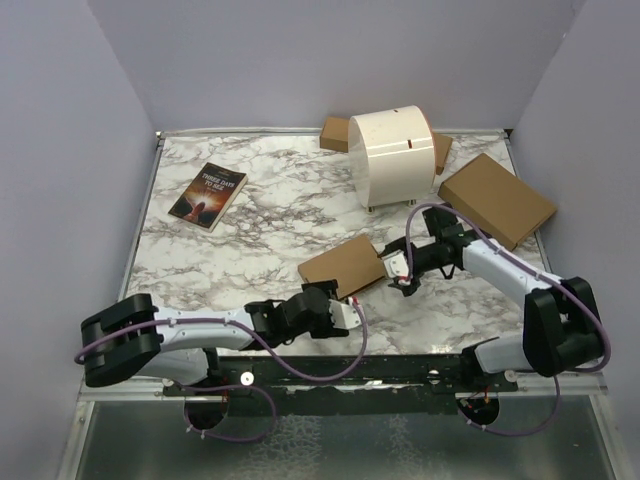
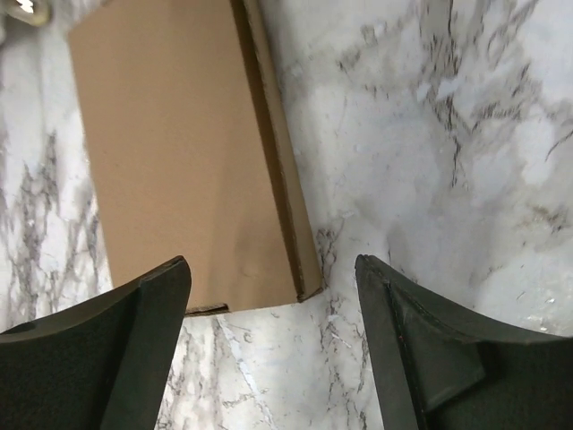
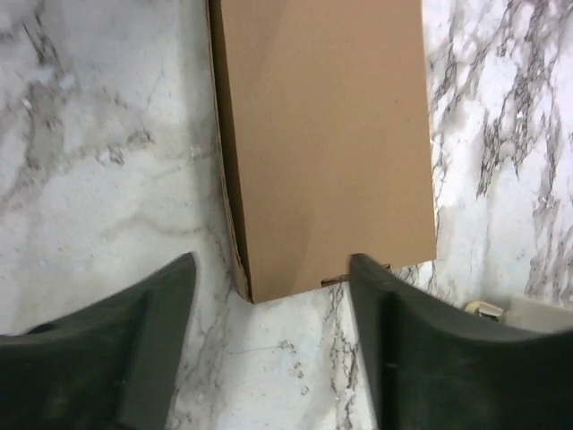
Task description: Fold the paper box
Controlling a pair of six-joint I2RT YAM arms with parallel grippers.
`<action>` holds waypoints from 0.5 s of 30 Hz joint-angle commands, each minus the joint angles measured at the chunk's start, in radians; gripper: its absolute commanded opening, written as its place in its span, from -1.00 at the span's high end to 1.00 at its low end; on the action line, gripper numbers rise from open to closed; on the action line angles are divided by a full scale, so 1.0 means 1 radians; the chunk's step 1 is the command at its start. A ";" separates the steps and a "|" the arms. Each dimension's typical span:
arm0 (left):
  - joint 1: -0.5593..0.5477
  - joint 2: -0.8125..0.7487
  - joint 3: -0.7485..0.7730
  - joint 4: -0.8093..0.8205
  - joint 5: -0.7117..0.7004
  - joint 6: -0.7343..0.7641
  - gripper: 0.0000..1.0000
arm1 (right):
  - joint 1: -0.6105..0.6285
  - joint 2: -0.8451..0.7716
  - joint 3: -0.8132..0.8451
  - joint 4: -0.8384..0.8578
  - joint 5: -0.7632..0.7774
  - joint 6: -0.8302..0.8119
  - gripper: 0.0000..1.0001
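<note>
The paper box [image 1: 343, 266] lies flat and closed on the marble table, a thin brown cardboard rectangle near the middle. My left gripper [image 1: 345, 303] sits just at its near end, open; in the left wrist view the end of the box shows between the fingers, with only table below it. My right gripper [image 1: 394, 268] stands open at the box's right end. The right wrist view has the box [image 3: 327, 134] stopping just short of that gripper [image 3: 271, 262], its corner near the gap, untouched.
A book [image 1: 208, 195] lies at the back left. A white rounded object [image 1: 395, 158] stands at the back centre with cardboard pieces [image 1: 335, 133] behind it. A larger brown cardboard box [image 1: 497, 200] rests at the back right, close to the right arm.
</note>
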 commanded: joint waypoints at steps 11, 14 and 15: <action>0.222 -0.209 0.033 0.012 -0.010 -0.591 -0.26 | 0.229 -0.016 -0.160 0.463 0.065 0.230 -0.68; 0.317 -0.177 0.042 0.004 0.025 -0.650 -0.30 | 0.259 0.017 -0.173 0.498 0.113 0.233 -0.55; 0.350 -0.161 0.050 0.001 0.039 -0.660 -0.35 | 0.266 0.023 -0.178 0.506 0.125 0.234 -0.50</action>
